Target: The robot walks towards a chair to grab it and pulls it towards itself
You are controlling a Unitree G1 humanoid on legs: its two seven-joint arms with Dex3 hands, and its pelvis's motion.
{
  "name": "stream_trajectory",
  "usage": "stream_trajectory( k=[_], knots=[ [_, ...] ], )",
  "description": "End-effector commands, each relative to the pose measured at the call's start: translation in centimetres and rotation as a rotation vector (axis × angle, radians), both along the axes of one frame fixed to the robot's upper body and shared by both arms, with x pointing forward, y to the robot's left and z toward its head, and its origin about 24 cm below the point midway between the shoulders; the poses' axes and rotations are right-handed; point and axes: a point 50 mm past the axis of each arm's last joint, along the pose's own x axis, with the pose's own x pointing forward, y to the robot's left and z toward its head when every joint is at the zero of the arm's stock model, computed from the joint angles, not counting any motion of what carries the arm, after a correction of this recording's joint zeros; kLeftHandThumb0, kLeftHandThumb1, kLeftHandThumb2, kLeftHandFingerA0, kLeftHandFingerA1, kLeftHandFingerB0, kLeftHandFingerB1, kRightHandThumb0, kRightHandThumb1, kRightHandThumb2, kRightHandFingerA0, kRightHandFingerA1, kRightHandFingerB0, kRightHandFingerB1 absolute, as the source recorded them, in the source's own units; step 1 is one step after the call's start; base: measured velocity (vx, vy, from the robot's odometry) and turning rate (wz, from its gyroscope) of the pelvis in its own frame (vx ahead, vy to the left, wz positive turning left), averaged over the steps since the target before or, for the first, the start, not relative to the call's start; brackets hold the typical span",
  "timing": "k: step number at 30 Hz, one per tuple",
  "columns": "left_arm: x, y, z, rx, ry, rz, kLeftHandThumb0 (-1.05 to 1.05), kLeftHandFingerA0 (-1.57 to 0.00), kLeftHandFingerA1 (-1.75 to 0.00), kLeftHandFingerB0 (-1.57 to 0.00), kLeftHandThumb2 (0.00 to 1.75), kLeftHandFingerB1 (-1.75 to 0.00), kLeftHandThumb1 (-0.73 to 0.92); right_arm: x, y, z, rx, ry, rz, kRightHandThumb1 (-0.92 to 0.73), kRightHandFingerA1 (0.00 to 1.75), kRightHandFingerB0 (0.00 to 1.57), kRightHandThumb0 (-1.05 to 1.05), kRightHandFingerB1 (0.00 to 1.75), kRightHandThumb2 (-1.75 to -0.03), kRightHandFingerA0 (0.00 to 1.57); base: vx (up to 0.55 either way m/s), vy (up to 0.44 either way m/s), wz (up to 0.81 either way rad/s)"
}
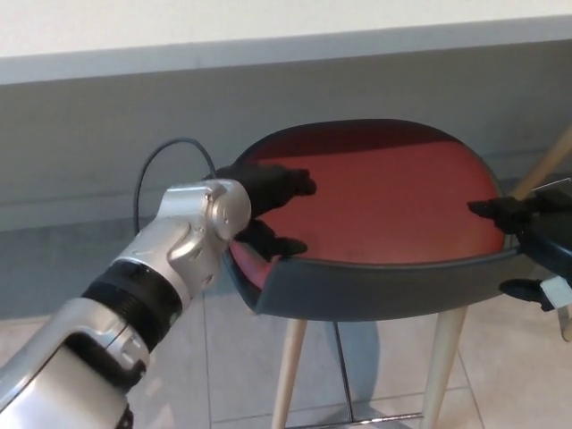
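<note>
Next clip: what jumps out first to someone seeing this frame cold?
The red seat of the chair fills the centre, rimmed by its dark grey backrest. The silver left arm sweeps in from lower left, its black left hand over the seat's left edge, while the right hand sits at the right edge.

Grey wall panel [107,125] fills 9 to 3 o'clock band; white ledge [268,22] across 12 o'clock. Pale tiled floor [241,375] at 6 o'clock, grout lines visible. Black cable [147,170] loops against wall at 10 o'clock. Light uneven.
</note>
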Motion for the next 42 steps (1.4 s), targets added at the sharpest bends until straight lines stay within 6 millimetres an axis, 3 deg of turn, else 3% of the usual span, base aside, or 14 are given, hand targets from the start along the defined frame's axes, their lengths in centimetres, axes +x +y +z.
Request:
stream_trajectory(
  k=[1,3,4,11,13,26,28,29,30,31,33,36,39,42],
  knots=[
    [1.4,6.3,3.9,0.048,0.223,0.056,-0.21,-0.64,-0.81,0.0,0.89,-0.46,0.38,-2.2,-0.4,-2.5,-0.062,0.089,0.047,-0.71,0.71,0.31,-0.3,0.39,-0.63,0.46,0.0,0.0,0.0],
    [1.4,6.3,4.0,0.048,0.226,0.055,-0.21,-0.64,-0.81,0.0,0.89,-0.46,0.38,-2.2,-0.4,-2.5,-0.062,0.089,0.047,-0.71,0.71,0.31,-0.3,0.39,-0.63,0.46,0.0,0.0,0.0],
    [2.2,9.1,7.3,-0.011,0.138,0.108,-0.22,-0.18,-0.51,-0.1,0.72,-0.29,0.5,-2.1,-0.5,-2.4,-0.066,0.089,0.049,-0.72,0.67,0.31,-0.31,0.37,-0.63,0.46,0.0,0.0,0.0],
    [2.1,10.2,9.5,-0.061,0.151,0.082,-0.25,-0.26,-0.5,-0.04,0.69,-0.26,0.4,-1.7,-0.1,-2.1,-0.076,0.073,0.067,-0.73,0.65,0.34,-0.3,0.37,-0.62,0.45,0.0,0.0,0.0],
    [1.4,9.0,8.6,-0.008,0.203,-0.005,-0.21,-0.01,-0.45,0.0,0.79,-0.26,0.3,-1.7,0.5,-2.2,-0.072,0.059,0.088,-0.68,0.66,0.33,-0.3,0.38,-0.62,0.43,0.0,0.0,0.0],
    [-0.6,5.9,6.6,0.048,0.305,-0.151,-0.36,0.0,-0.18,-0.08,0.67,-0.04,0.28,-1.8,0.4,-2.4,-0.086,0.059,0.1,-0.7,0.67,0.33,-0.3,0.39,-0.63,0.44,0.0,0.0,0.0],
    [-1.3,4.5,4.6,-0.059,0.359,-0.168,-0.62,0.0,-0.23,0.0,0.58,-0.16,0.26,-1.6,0.2,-2.2,-0.09,0.063,0.086,-0.7,0.68,0.33,-0.31,0.38,-0.63,0.44,0.0,0.0,0.0],
    [-1.5,4.3,4.3,-0.074,0.372,-0.173,-0.65,0.0,-0.25,0.0,0.58,-0.14,0.27,-1.5,0.2,-2.1,-0.091,0.061,0.086,-0.52,0.68,0.26,-0.36,0.51,-0.89,0.41,0.0,0.0,0.0],
    [-1.6,4.1,4.0,-0.081,0.383,-0.185,-0.65,0.0,-0.25,0.0,0.58,-0.14,0.27,-1.5,0.2,-2.1,-0.092,0.059,0.087,-0.52,0.68,0.26,-0.36,0.51,-0.89,0.41,0.0,0.0,0.0],
    [-1.9,3.7,3.5,-0.1,0.406,-0.187,-0.66,0.0,-0.26,0.0,0.58,-0.12,0.27,-1.5,0.2,-2.1,-0.086,0.057,0.085,-0.67,0.66,0.33,-0.31,0.38,-0.61,0.43,0.0,0.0,0.0],
    [-2.7,2.6,2.0,-0.141,0.476,-0.188,-0.62,0.0,-0.35,0.0,0.5,-0.14,0.28,-1.5,0.2,-2.1,-0.089,0.064,0.081,-0.68,0.63,0.31,-0.32,0.38,-0.61,0.4,0.0,0.0,0.0],
    [-3.2,1.9,1.3,-0.138,0.491,-0.22,-0.58,-0.01,-0.43,0.0,0.69,-0.07,0.2,-1.5,0.1,-2.2,-0.091,0.057,0.08,-0.66,0.64,0.32,-0.31,0.38,-0.6,0.41,0.0,0.0,0.0],
    [-3.5,1.5,0.9,-0.135,0.485,-0.237,-0.69,0.0,-0.43,0.0,0.51,-0.1,0.31,-1.6,0.0,-2.2,-0.089,0.06,0.075,-0.65,0.65,0.32,-0.32,0.38,-0.6,0.41,0.0,0.0,0.0],
    [-3.6,1.8,0.8,-0.136,0.475,-0.223,-0.7,0.0,-0.17,0.0,0.61,-0.13,0.28,-1.8,0.0,-2.3,-0.086,0.067,0.078,-0.63,0.63,0.32,-0.32,0.37,-0.59,0.4,0.0,0.0,0.0]
  ],
)
